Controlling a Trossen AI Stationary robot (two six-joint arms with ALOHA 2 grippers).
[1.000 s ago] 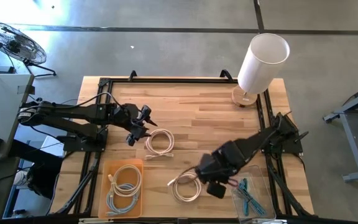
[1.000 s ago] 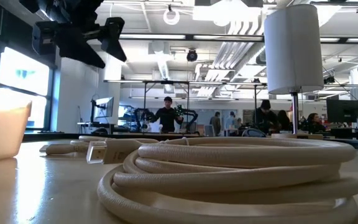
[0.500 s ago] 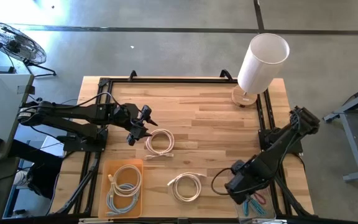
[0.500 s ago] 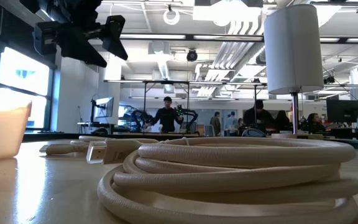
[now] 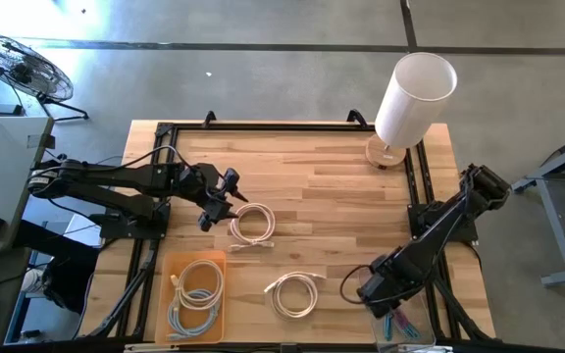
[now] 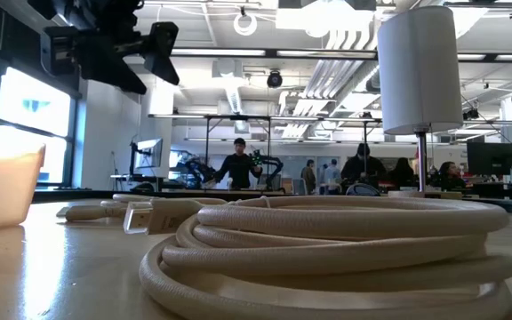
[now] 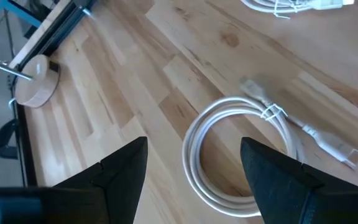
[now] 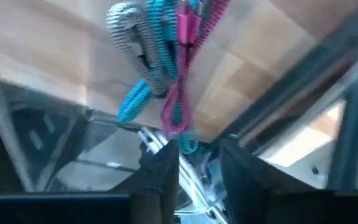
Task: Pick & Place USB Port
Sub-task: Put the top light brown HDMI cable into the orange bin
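High view: right gripper at the near right of the wooden table, over the far-left corner of a clear tray. In the right wrist view, fingers parted with a plain gap and nothing pinched in it. Just beyond the fingertips, inside the tray, a tangle of USB cables: a pink cable looped down towards the gripper, a blue cable beside it and touching it, a grey braided cable farther off.

Left gripper on the left of the table, raised above the wood, fingers spread wide and empty. Just to its right, flat on the table, a white coiled cable, tied at one side, plug ends free of the coil.

Nearer, around mid-table, a second white coil, well apart from both grippers. At the near left, an orange bin with a white coil and a grey coil inside. At the far right corner, a white-shaded lamp on a round wooden base.
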